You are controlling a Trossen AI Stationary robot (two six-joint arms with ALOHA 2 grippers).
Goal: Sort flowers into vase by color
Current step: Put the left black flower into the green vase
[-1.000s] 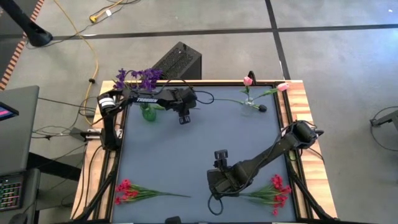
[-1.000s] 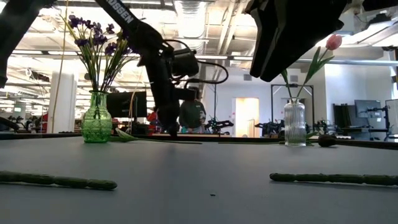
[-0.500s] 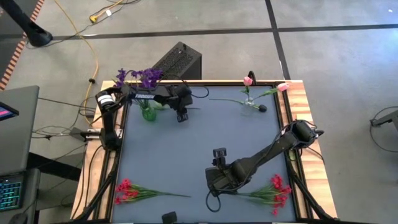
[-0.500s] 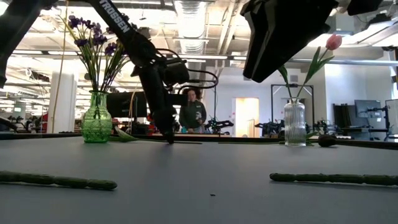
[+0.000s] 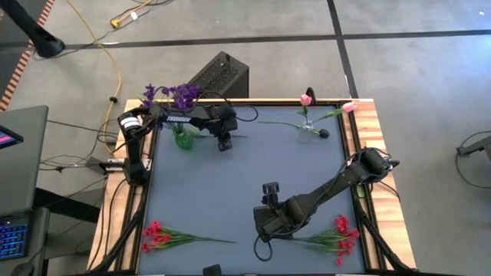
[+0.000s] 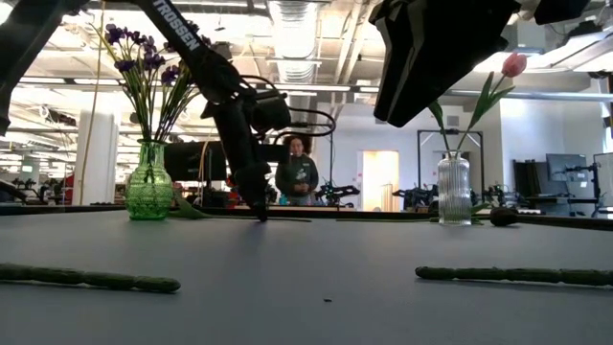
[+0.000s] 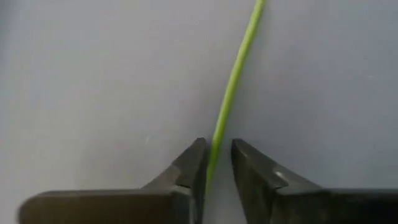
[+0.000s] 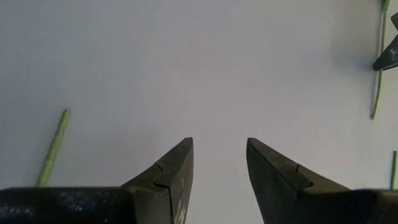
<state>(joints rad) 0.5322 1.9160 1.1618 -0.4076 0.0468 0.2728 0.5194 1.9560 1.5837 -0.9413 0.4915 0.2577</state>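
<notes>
**Left end effector closing around a green stem at the far edge**

The grey tabletop (image 5: 230, 184) is bare through its wide middle, leaving open room between the two arms; everything else sits along its wood-trimmed edges. The right arm reaches in from the right edge, and the right end effector (image 8: 217, 165) hangs over bare surface near the front, fingers spread with nothing between them, a stem end lying off to either side in its wrist view.

The left arm runs along the far edge, and the left end effector (image 7: 217, 163) is down at the tabletop just beside the green vase (image 5: 183, 139), which holds the purple flowers (image 5: 170, 95) in the far left corner. Only the left wrist view shows what it has: a thin green stem (image 7: 233, 81) runs between the two fingers, which stand narrowly apart on either side of it; whether they press it I cannot tell.

The clear vase (image 5: 306, 130) stands near the far right corner with two pink tulips (image 5: 306, 99) in it, one leaning out toward the right rim. Red sprays lie at the front left (image 5: 157, 234) and front right (image 5: 340, 238).

The low view alone shows a person (image 6: 297, 172) standing in the room beyond.
</notes>
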